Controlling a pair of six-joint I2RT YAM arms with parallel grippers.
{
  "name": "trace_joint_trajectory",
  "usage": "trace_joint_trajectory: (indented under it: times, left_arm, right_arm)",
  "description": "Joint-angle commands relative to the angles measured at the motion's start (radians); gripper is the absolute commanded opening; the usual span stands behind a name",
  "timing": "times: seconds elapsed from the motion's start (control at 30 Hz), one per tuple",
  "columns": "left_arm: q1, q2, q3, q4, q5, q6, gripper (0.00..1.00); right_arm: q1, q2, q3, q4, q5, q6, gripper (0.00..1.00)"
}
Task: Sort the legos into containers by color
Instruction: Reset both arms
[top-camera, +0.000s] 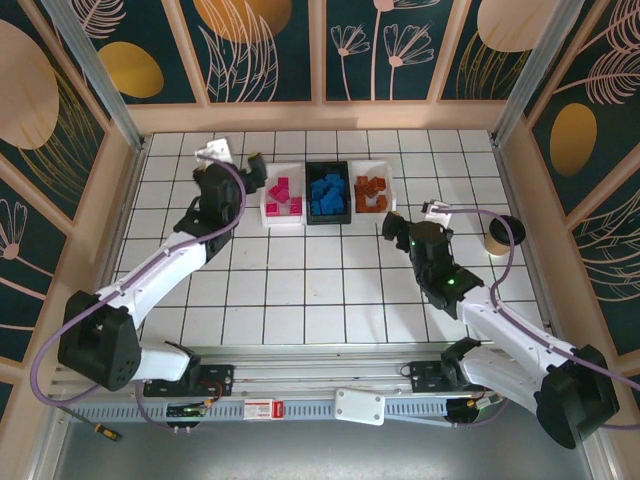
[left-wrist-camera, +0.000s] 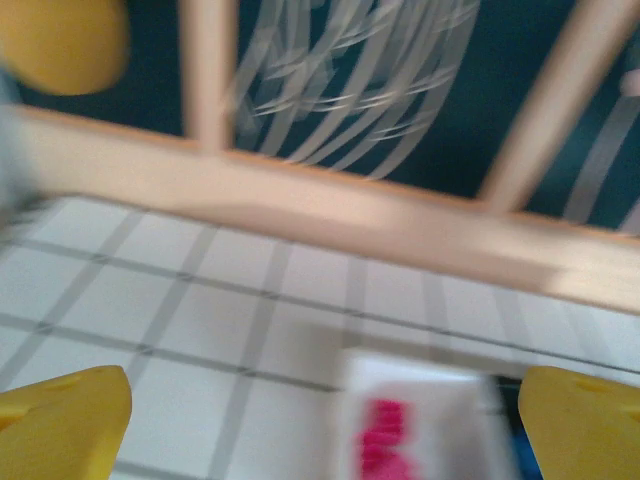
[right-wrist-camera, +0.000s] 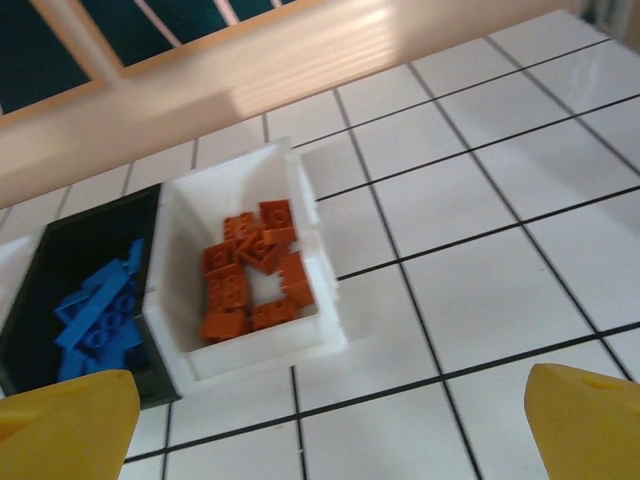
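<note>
- The left fingers (left-wrist-camera: 60, 425) stand wide apart with nothing between them; this wrist view is blurred.
- Ahead of them, nearer the right-hand finger, a white tray (left-wrist-camera: 430, 385) holds pink bricks (left-wrist-camera: 385, 445) on the desk (left-wrist-camera: 200, 300).
- The right fingers (right-wrist-camera: 70, 425) stand wide apart and hold nothing.
- Ahead between them, towards the left-hand finger, a second white tray (right-wrist-camera: 260, 355) holds orange bricks (right-wrist-camera: 250, 275).
- A black tray (right-wrist-camera: 70, 225) with blue bricks (right-wrist-camera: 100, 320) touches it, just beyond the left-hand finger.

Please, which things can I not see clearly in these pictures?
- Left wrist view: pink legos blurred by motion, cut by the bottom edge; count unclear.
- Right wrist view: black tray cut by the left edge; a fingertip hides its corner.
- Top view: orange legos too small to count.
</note>
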Motion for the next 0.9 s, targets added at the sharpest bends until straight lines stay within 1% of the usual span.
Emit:
trace_joint_trajectory:
  times: [0.0, 0.03, 0.07, 0.1, 0.13, 0.17, 0.2, 0.23, 0.3, 0.37, 0.43, 0.5, 0.53, 0.6, 0.67, 0.73, 0.8, 0.83, 0.87]
  left_arm:
    - [0.033, -0.038, -0.176, 0.282, -0.319, 0.248, 0.99]
    - [0.066, -0.051, -0.212, 0.296, -0.288, 0.260, 0.99]
    - [0.118, -0.056, -0.235, 0.274, -0.244, 0.247, 0.99]
    - [0.157, -0.055, -0.253, 0.263, -0.237, 0.219, 0.99]
    - [0.194, -0.053, -0.283, 0.273, -0.216, 0.218, 0.99]
    - [0.218, -0.047, -0.321, 0.319, -0.207, 0.229, 0.99]
    - [0.232, -0.036, -0.355, 0.371, -0.180, 0.241, 0.99]
    - [0.244, -0.015, -0.384, 0.419, -0.120, 0.258, 0.99]
    - [0.246, 0.040, -0.431, 0.524, -0.073, 0.280, 0.99]
    - [0.246, 0.086, -0.522, 0.723, -0.025, 0.304, 0.99]
    - [0.246, 0.120, -0.581, 0.865, 0.012, 0.313, 0.99]
    - [0.246, 0.147, -0.600, 0.923, 0.028, 0.321, 0.99]
    - [0.253, 0.135, -0.602, 0.900, 0.045, 0.309, 0.99]
    - [0.265, 0.122, -0.647, 0.971, 0.080, 0.303, 0.99]
    - [0.271, 0.108, -0.714, 1.079, 0.119, 0.306, 0.99]
    - [0.276, 0.110, -0.728, 1.107, 0.124, 0.302, 0.99]
    - [0.290, 0.109, -0.737, 1.115, 0.150, 0.294, 0.99]
    - [0.302, 0.114, -0.753, 1.146, 0.179, 0.287, 0.99]
    - [0.318, 0.124, -0.775, 1.183, 0.232, 0.282, 0.99]
  right_arm:
    - [-0.012, 0.016, -0.009, 0.042, 0.132, 0.024, 0.99]
    - [-0.012, 0.020, -0.009, 0.042, 0.133, 0.022, 0.99]
    - [-0.048, 0.023, -0.008, 0.045, 0.128, 0.020, 0.99]
    - [-0.069, 0.026, -0.007, 0.045, 0.115, 0.020, 0.99]
    - [-0.086, 0.026, -0.008, 0.044, 0.096, 0.019, 0.99]
    - [-0.108, 0.025, -0.009, 0.044, 0.072, 0.019, 0.99]
    - [-0.124, 0.023, -0.010, 0.047, 0.055, 0.019, 0.99]
    - [-0.140, 0.019, -0.016, 0.052, 0.041, 0.019, 0.99]
    - [-0.162, 0.008, -0.026, 0.063, 0.044, 0.036, 0.99]
    - [-0.188, -0.005, -0.031, 0.056, 0.046, 0.063, 0.99]
    - [-0.215, -0.019, -0.034, 0.057, 0.029, 0.063, 0.99]
    - [-0.245, -0.030, -0.045, 0.073, 0.027, 0.061, 0.99]
    - [-0.264, -0.035, -0.056, 0.103, 0.024, 0.042, 0.99]
    - [-0.304, -0.040, -0.087, 0.197, 0.001, -0.039, 0.99]
    - [-0.334, -0.036, -0.132, 0.327, -0.019, -0.161, 0.99]
    - [-0.360, -0.013, -0.187, 0.465, -0.016, -0.252, 0.99]
    - [-0.381, 0.031, -0.297, 0.735, -0.082, -0.414, 0.99]
    - [-0.391, 0.063, -0.351, 0.886, -0.108, -0.462, 0.99]
    - [-0.404, 0.112, -0.379, 0.983, -0.107, -0.468, 0.99]
